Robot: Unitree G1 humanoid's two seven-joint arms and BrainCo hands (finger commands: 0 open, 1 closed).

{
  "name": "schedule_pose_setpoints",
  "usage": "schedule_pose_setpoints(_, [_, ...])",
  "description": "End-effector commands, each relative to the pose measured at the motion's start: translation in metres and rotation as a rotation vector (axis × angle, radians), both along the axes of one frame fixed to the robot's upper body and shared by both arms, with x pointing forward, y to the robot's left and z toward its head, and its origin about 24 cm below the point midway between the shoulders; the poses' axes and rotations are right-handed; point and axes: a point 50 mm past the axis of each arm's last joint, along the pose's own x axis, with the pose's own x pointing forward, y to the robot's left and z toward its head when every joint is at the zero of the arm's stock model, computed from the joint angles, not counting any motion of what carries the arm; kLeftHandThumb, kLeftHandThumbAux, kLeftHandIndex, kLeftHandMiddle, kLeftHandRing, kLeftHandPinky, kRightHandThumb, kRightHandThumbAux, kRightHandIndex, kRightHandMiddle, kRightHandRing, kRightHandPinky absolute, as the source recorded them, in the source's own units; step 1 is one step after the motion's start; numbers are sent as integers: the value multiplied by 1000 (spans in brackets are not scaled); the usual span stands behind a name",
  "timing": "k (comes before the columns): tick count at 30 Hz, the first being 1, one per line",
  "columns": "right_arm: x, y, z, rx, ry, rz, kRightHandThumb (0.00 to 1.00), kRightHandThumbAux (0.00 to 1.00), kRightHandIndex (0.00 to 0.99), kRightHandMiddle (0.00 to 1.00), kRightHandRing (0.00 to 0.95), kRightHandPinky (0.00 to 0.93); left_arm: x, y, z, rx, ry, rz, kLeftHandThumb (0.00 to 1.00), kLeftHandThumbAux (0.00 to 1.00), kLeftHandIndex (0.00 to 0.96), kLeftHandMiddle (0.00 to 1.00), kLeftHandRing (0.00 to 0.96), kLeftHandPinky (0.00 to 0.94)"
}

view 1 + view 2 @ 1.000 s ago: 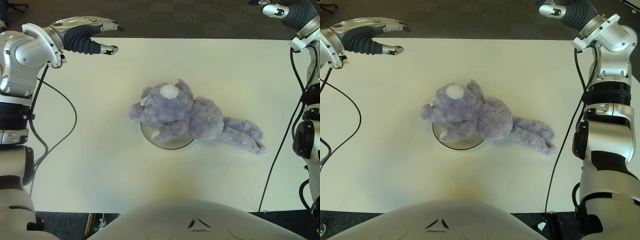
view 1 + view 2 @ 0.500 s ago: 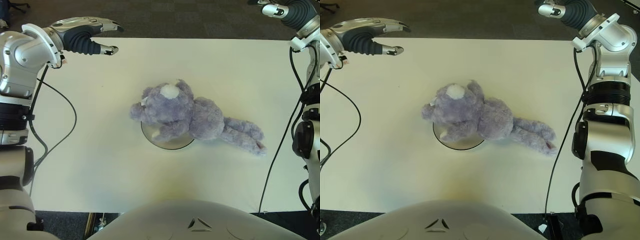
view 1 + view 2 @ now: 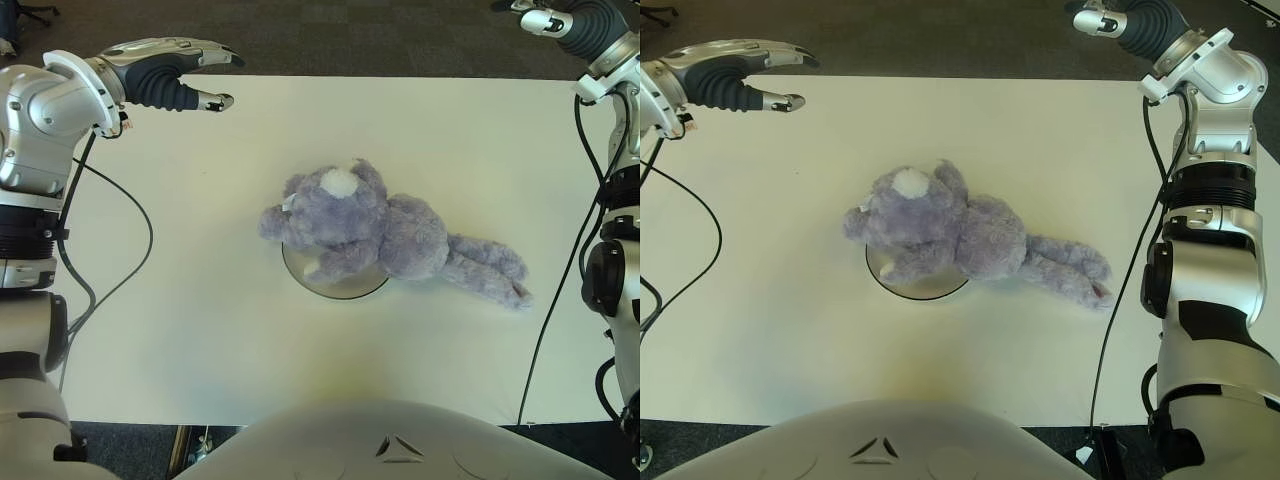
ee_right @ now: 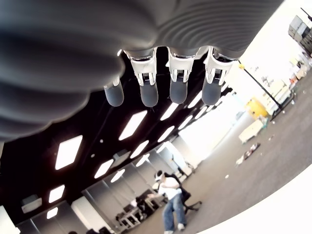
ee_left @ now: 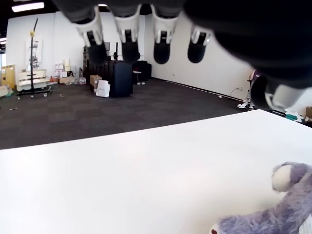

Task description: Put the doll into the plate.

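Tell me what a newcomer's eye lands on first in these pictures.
The purple doll sprawled mid-table, its head and chest over the plate while its legs trail onto the white table toward the robot's right. Next, the two raised hands: the left hand open above the far left corner, the right hand open beyond the far right corner.

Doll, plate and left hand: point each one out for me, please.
doll [image 3: 385, 228], left eye view, on its torso.
plate [image 3: 335, 286], left eye view, on the bare rim nearest the robot.
left hand [image 3: 185, 75], left eye view, on the middle of the hand.
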Motion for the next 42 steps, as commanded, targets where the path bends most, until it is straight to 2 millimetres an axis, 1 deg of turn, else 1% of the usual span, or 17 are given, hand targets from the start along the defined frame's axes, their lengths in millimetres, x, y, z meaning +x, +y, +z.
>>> schedule_pose_setpoints(1, [3,3,0,2,10,2,25,356,0,0,0,0,2,1,-1,1,17,-3,455,271,0,0,0,0])
schedule_pose_setpoints(14, [4,6,-1,1,9,3,25,356,0,0,0,0,3,4,-2,1,18,-3,455,271,0,0,0,0])
schedule_pose_setpoints(15, [17,11,-63,418,68,-73,25,356,0,0,0,0,28,2,-64,-696,2,21,455,271,0,0,0,0])
schedule_pose_setpoints(16, [19,19,-118,727,159,-190,6,635,13,15,2,6,34,-14,-132,-1211,37,168,115,527,0,0,0,0])
schedule_pose_setpoints(17, [15,29,-159,923,240,-296,1,702,16,18,4,10,27,-38,-184,-1530,90,338,28,593,0,0,0,0])
schedule_pose_setpoints(18, [12,35,-180,1016,294,-362,0,717,18,19,5,13,21,-56,-207,-1676,113,444,7,609,0,0,0,0])
schedule_pose_setpoints(21, [13,37,-183,1009,328,-385,0,716,25,22,8,12,24,-63,-203,-1683,82,446,0,609,0,0,0,0])
schedule_pose_setpoints(24, [14,39,-188,976,359,-407,0,710,31,25,11,10,24,-68,-207,-1681,83,473,0,599,0,0,0,0])
schedule_pose_setpoints(28, [13,41,-193,940,375,-428,0,702,37,29,14,10,24,-69,-209,-1670,76,491,0,586,0,0,0,0])
schedule_pose_setpoints(34, [10,43,-206,891,417,-479,0,698,45,39,21,15,25,-70,-213,-1654,90,518,0,577,0,0,0,0])
schedule_pose_setpoints(40, [9,47,-210,864,426,-513,0,694,49,43,25,22,26,-71,-215,-1638,108,538,0,580,0,0,0,0])
schedule_pose_setpoints(42, [10,52,-213,858,439,-532,0,693,49,43,28,35,27,-72,-216,-1630,118,542,0,585,0,0,0,0])
